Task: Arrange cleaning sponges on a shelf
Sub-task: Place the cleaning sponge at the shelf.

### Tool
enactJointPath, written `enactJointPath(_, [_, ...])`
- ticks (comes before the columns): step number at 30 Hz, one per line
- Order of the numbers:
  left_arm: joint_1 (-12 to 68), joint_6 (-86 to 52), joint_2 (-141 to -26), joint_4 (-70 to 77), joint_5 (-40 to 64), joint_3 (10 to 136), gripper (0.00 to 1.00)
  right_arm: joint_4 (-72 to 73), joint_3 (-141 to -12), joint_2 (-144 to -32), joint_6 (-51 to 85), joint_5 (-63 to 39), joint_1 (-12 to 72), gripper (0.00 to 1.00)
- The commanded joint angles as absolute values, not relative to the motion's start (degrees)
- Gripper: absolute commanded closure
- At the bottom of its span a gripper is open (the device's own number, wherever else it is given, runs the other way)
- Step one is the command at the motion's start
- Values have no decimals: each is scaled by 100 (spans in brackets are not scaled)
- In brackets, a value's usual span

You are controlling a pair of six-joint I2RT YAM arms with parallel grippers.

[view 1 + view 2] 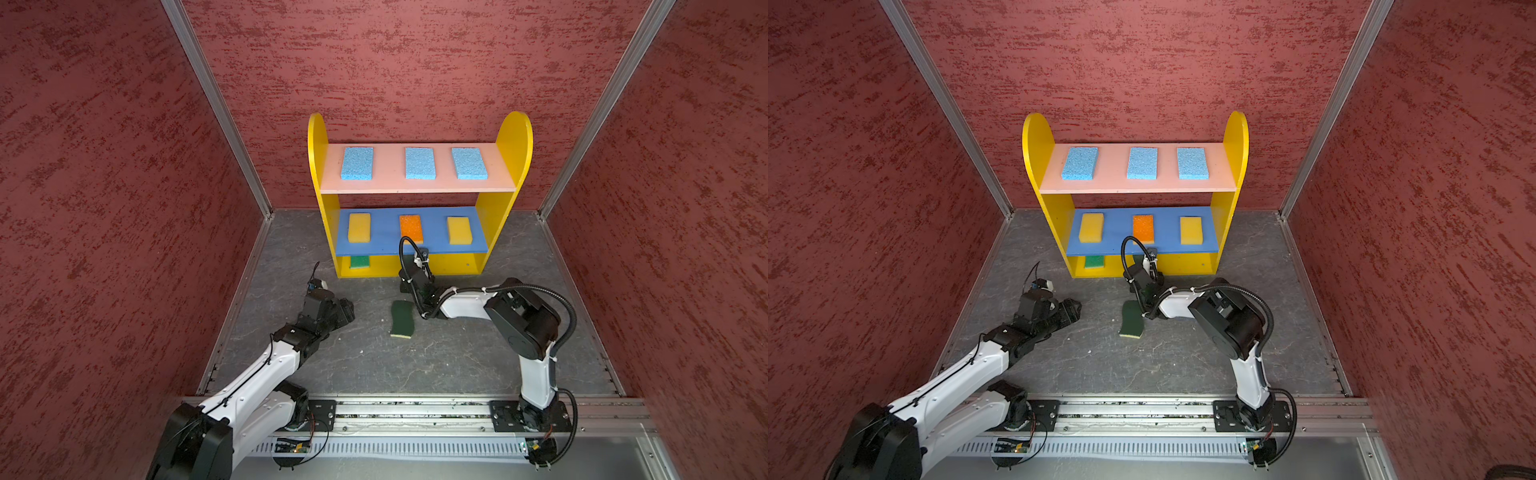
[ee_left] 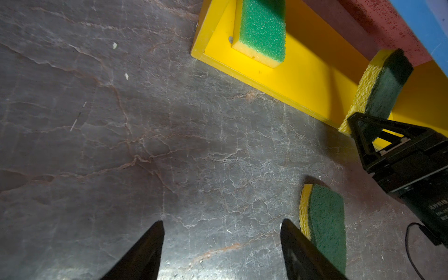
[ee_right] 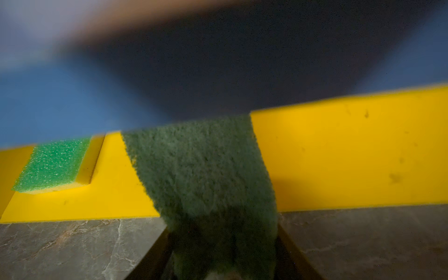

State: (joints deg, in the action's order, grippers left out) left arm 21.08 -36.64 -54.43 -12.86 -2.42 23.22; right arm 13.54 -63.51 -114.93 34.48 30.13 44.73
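Observation:
The shelf (image 1: 513, 141) stands against the back wall. Three light blue sponges (image 1: 420, 163) lie on its pink top board. Two yellow sponges (image 1: 359, 227) and an orange-topped one (image 1: 411, 228) lie on the blue middle board. A bright green sponge (image 2: 263, 29) lies at the left of the yellow base. My right gripper (image 3: 223, 232) is shut on a dark green wavy-edged sponge (image 3: 206, 174), whose far end reaches in under the blue board at the base's middle. Another dark green sponge (image 1: 402, 319) lies on the floor. My left gripper (image 2: 221, 223) is open and holds nothing, just left of that sponge.
The floor (image 1: 457, 357) is grey stone-patterned, closed in by red textured walls (image 1: 104, 208) on three sides. An aluminium rail (image 1: 415, 411) carrying both arm bases runs along the front. The right part of the shelf's yellow base (image 3: 351, 157) is bare.

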Motion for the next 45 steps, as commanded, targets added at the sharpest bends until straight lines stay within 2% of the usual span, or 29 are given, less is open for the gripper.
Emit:
enactJointPath(1, [2074, -3665, -5471, -1186, -211, 2232, 24, 1582, -6531, -11577, 3406, 3146, 4439, 45])
enactJointPath(45, [2071, -3700, -5399, -1100, -321, 2041, 25, 855, -7024, -12138, 3775, 3305, 4245, 35])
